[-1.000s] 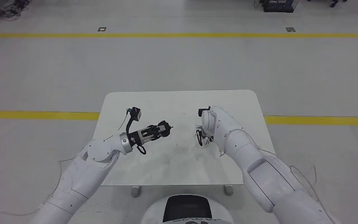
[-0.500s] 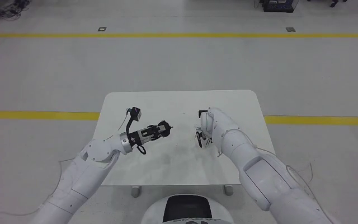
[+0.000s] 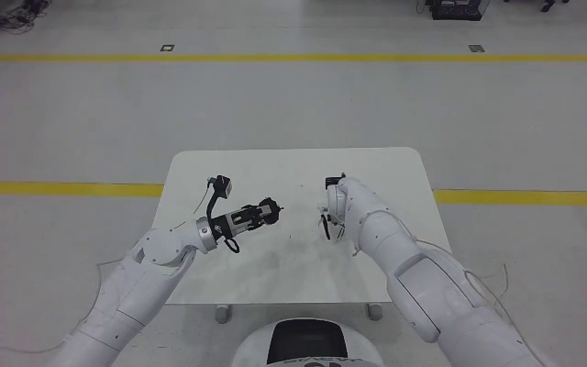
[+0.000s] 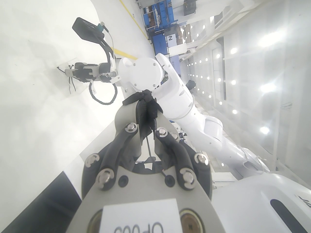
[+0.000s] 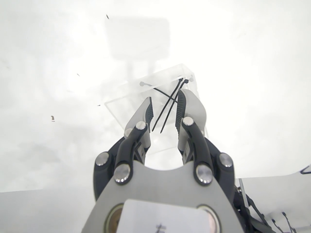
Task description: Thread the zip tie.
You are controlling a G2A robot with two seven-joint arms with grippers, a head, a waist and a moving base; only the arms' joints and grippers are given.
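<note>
A white counter [image 3: 293,165] sits mid-frame on a grey floor [image 3: 275,101] crossed by yellow lines [image 3: 92,58]. The left gripper [image 4: 145,115] has its jaws clenched on a zip tie [image 4: 149,146]. The right gripper [image 5: 164,95] has its jaws released above a clear box [image 5: 158,76].

You have three ties [image 5: 162,113] lying in one clear box [image 5: 128,98]: two long ones lying side by side and a third cutting across both. One more thin black strip [image 4: 148,146] is pinched in your left hand [image 4: 145,103]; you cannot tell from here whether it makes a fourth tie. You have two hands at the job: that one, and the right hand [image 5: 164,95], partly open. One tabletop [image 3: 275,165] carries it all. On it you can count at least four small dark specks [image 5: 52,118]. Past it, two yellow lines [image 3: 92,58] run across the floor [image 3: 293,101].
</note>
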